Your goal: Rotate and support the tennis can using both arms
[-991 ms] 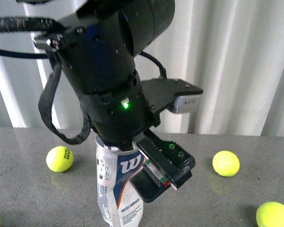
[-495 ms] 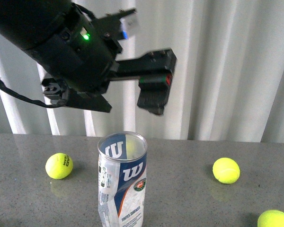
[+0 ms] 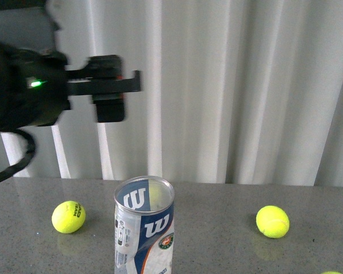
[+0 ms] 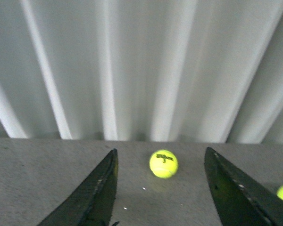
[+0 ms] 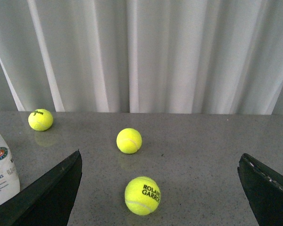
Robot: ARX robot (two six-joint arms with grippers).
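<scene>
- Tennis can (image 3: 144,228) stands upright on the grey table (image 3: 217,228), open metal rim up, nearest the camera in the front view, long axis vertical. Nothing touching it.
- Right gripper (image 5: 160,188): jaws spread wide, empty. Right wrist view shows the can's label at the frame edge, just beside 1 jaw, so the right arm looks like the nearer one.
- 3 tennis balls on the table ahead of the right gripper, nearest printed "Roland Garros" (image 5: 142,195).
- Left gripper (image 3: 110,91): raised high, up and to the left of the can, well apart. Jaws wide in the left wrist view, nothing between them, 1 Wilson ball (image 4: 163,163) beyond.
- Key relation: can lies below and to the right of the left gripper. My read: left must drop and come in sideways to brace the can.
- White curtain (image 3: 246,85) furthest back.
</scene>
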